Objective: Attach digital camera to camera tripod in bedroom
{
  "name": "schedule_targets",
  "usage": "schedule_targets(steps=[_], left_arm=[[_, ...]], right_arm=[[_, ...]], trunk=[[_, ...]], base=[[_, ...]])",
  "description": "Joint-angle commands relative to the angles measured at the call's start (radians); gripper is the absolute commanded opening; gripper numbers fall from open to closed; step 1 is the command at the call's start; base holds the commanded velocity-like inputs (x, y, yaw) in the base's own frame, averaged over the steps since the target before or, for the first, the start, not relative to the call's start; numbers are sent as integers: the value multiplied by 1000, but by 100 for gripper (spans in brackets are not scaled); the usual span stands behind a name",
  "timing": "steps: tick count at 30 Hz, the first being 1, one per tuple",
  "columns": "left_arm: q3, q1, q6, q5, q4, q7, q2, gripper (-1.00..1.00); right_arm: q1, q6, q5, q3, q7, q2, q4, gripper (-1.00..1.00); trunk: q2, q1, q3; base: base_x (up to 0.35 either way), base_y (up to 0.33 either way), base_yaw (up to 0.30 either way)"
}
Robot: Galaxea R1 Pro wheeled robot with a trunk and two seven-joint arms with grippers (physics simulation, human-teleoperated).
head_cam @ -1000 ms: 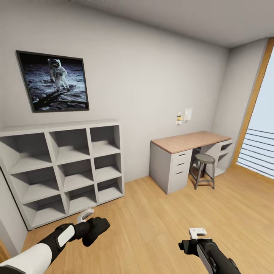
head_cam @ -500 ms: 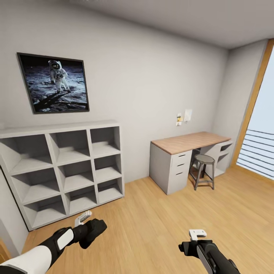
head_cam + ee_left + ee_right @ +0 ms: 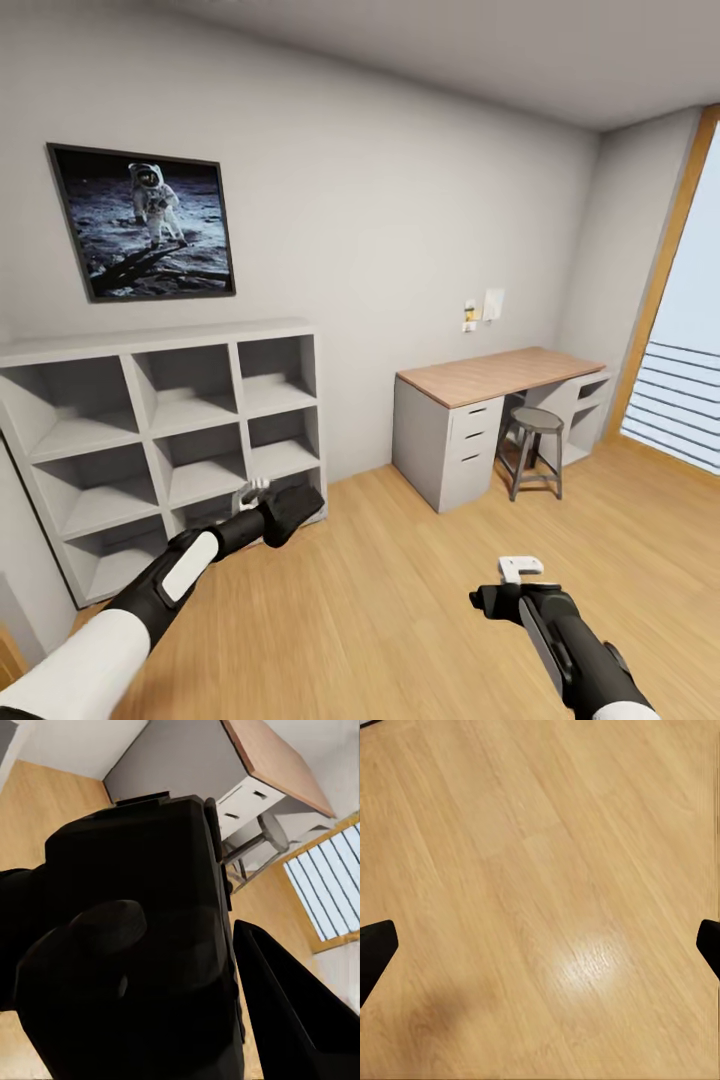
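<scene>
Gripping the digital camera (image 3: 135,967), apparently, left gripper (image 3: 262,497), white shelves (image 3: 170,430) behind

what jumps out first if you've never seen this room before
The framed astronaut photo on the white wall, hanging above the grey cubby shelves. Next, the wood-topped desk with a stool by the window, and the black digital camera gripped in the left gripper.

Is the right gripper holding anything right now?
No. In the right wrist view the right gripper has its fingertips spread wide apart with only bare wood floor between them.
</scene>
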Motion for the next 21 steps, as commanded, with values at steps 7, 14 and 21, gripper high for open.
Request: schedule_targets(steps=[7, 14, 21], left_arm=[[16, -1, 5, 54, -30, -33, 2, -100], [16, -1, 4, 83, -42, -151, 1, -100], [17, -1, 1, 86, -106, -169, 3, -100]], right_arm=[[-1, 78, 0, -6, 8, 0, -91, 100], [-1, 259, -2, -90, 9, -3, -302, 100], [-1, 311, 1, -125, 9, -5, -373, 100]], trunk=[[48, -27, 20], [97, -53, 42], [146, -80, 64]], base=[[0, 0, 0], [0, 0, 0], [0, 0, 0]])
